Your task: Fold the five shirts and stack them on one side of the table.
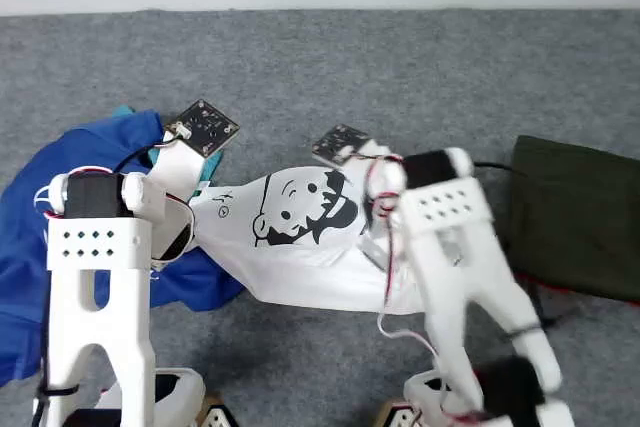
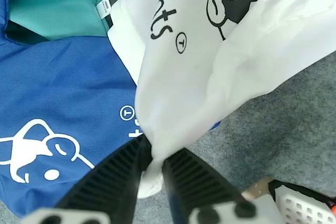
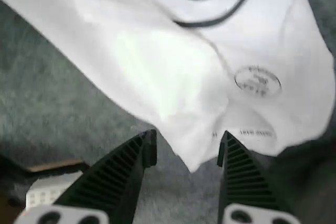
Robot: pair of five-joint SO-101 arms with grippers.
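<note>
One dark green shirt (image 1: 575, 212) looks folded at the counter's (image 1: 350, 67) right edge. The white shirt (image 1: 300, 247) lies unfolded mid-counter, beside the blue shirt (image 1: 60, 177) and teal shirt (image 2: 52, 3) heaped left. The left gripper (image 2: 152, 163) pinches the white shirt's corner, and the right gripper (image 3: 186, 150) hangs spread-jawed over its other edge.

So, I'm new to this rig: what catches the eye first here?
A white shirt with a black cartoon face is spread mid-table; the left gripper pinches one edge, the right gripper stands open around another. A blue shirt lies at its left, a dark green shirt at its right.
</note>
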